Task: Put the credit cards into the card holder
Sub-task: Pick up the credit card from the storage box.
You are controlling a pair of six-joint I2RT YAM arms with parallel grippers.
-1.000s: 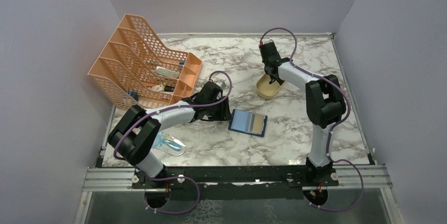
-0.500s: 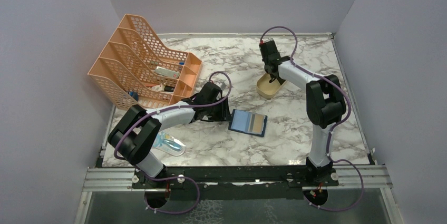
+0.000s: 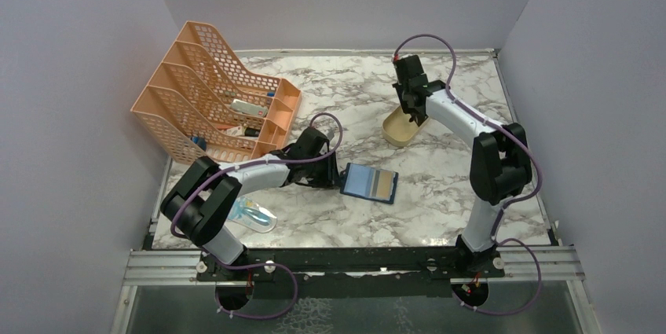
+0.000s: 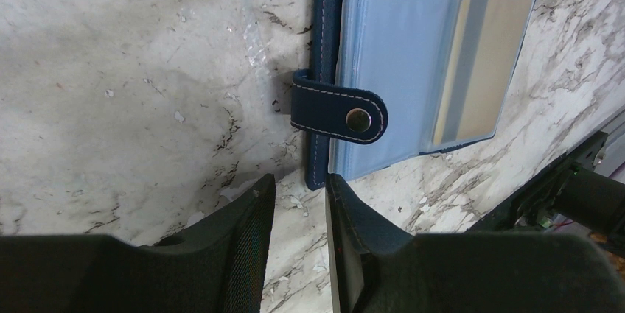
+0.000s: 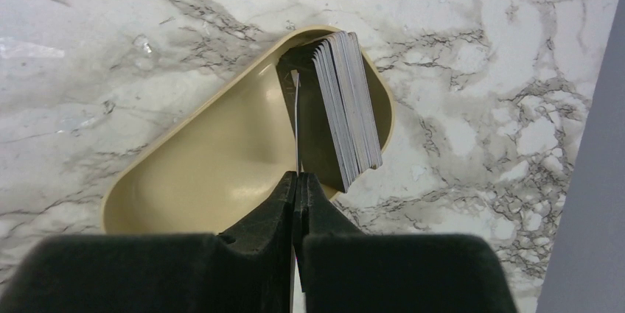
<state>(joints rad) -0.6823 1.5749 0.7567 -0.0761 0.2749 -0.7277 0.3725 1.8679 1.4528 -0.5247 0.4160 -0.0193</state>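
The credit cards [image 5: 348, 107] stand on edge against the rim of the tan tray [image 5: 206, 151]. My right pincer [image 5: 298, 180] is pinched shut on one pale card [image 5: 297, 118]. The card holder [image 4: 413, 62] lies open on the marble table [image 4: 110, 70], with free marble around it. My left pincer [image 4: 297, 189], narrowly parted and empty, sits at its clasp edge.

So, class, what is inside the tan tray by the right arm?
A stack of credit cards stands on edge at one end of the tan tray. The right gripper is shut on one thin card, seen edge-on. Card faces and the floor beneath are hidden.
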